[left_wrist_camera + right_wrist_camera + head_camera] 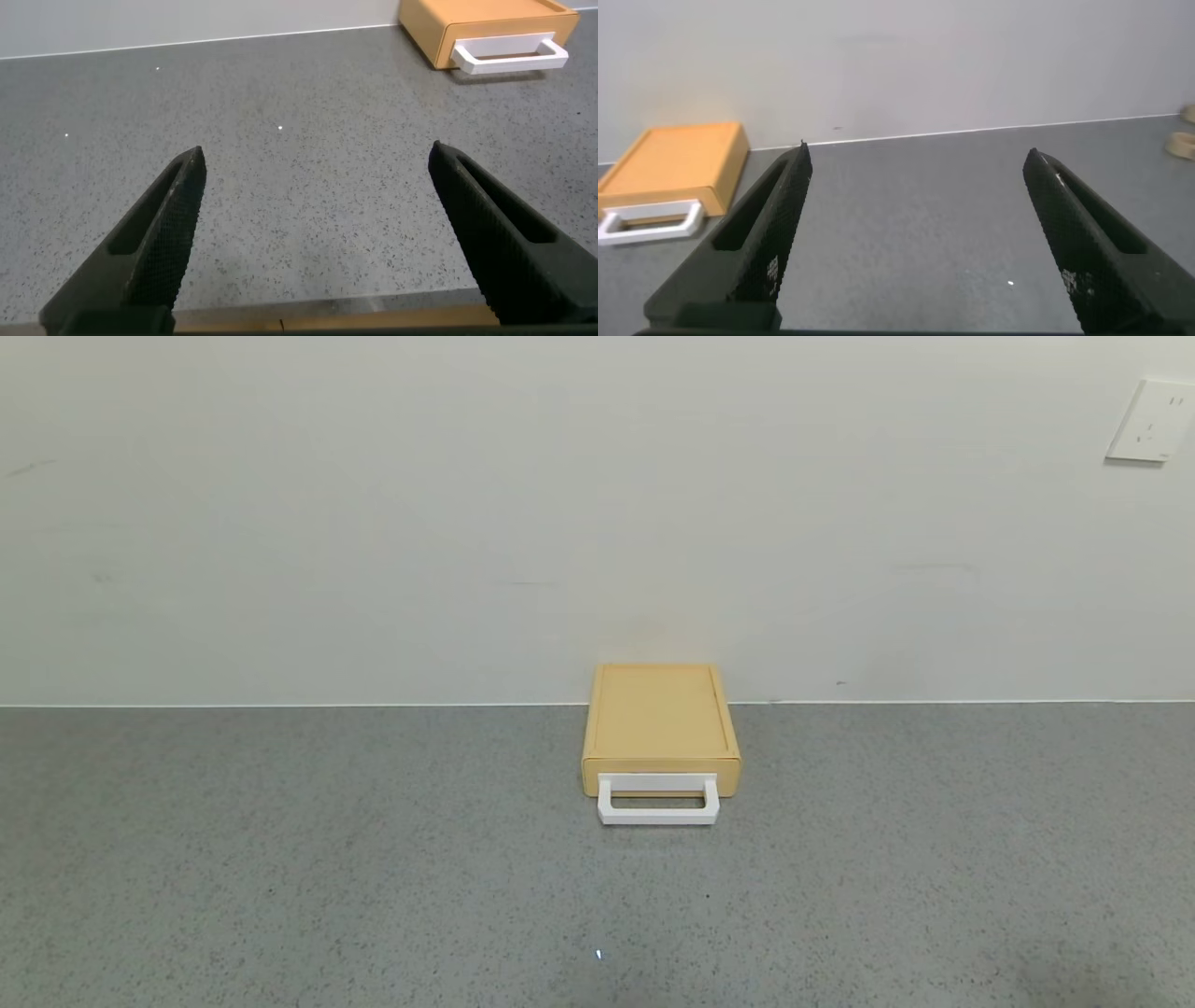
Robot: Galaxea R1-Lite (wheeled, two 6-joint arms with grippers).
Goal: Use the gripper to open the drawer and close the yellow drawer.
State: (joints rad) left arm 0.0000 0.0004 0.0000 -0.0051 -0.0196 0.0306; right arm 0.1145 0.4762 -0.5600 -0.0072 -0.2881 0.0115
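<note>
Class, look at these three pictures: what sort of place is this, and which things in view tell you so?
Probably an indoor test bench or counter: a speckled grey worktop meets a plain pale wall with a socket plate. A small yellow drawer and some tan rolls stand on it, both grippers open nearby.

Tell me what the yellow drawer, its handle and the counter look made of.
Drawer: likely matte plastic, uniform mustard colour with rounded moulded edges. Handle: glossy white plastic loop, apparently. Counter: grey speckled surface, stone or laminate; cannot tell which.
</note>
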